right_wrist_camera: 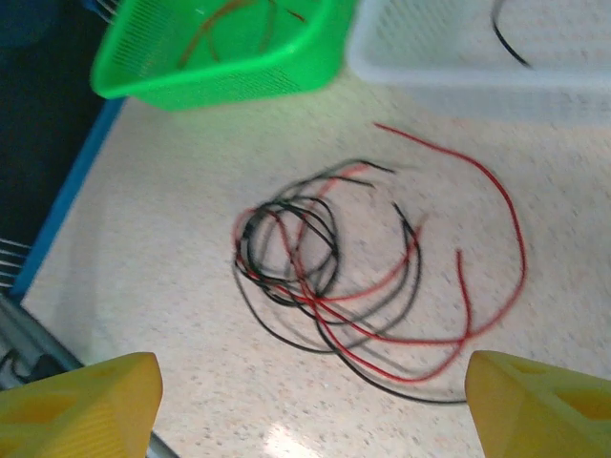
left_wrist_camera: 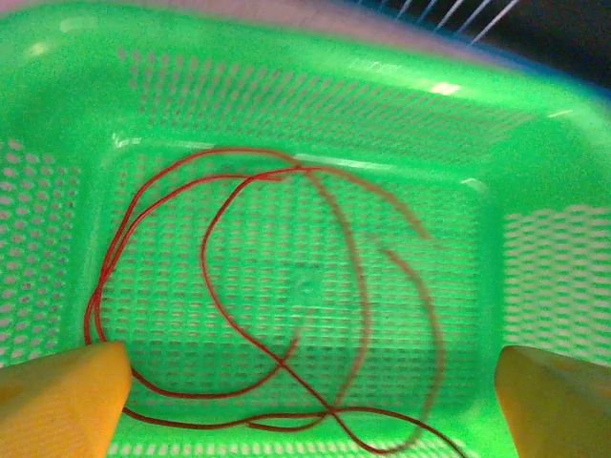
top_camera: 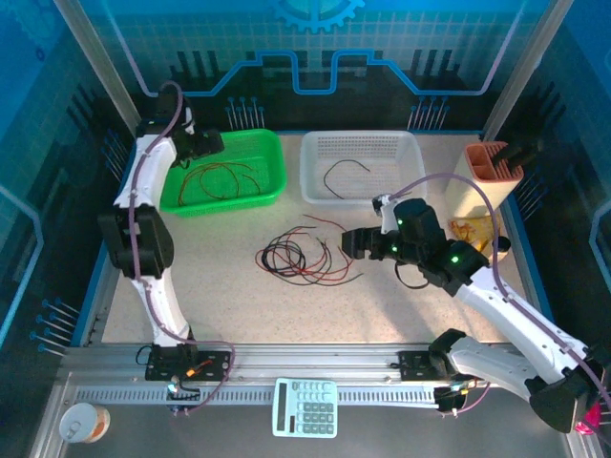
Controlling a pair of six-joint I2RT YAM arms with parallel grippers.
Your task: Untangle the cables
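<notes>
This is a robotics lab test cell. The white left arm and right arm are bolted to a slotted aluminium rail at 6 o'clock, facing a speckled tabletop edged in blue and boxed in by metal frame posts and blue backdrop panels printed with a gear at 12 o'clock. Staged props fit that: a green basket at 11 o'clock, a white basket at 1 o'clock, loose cables at centre, and a calculator at 6 o'clock.
</notes>
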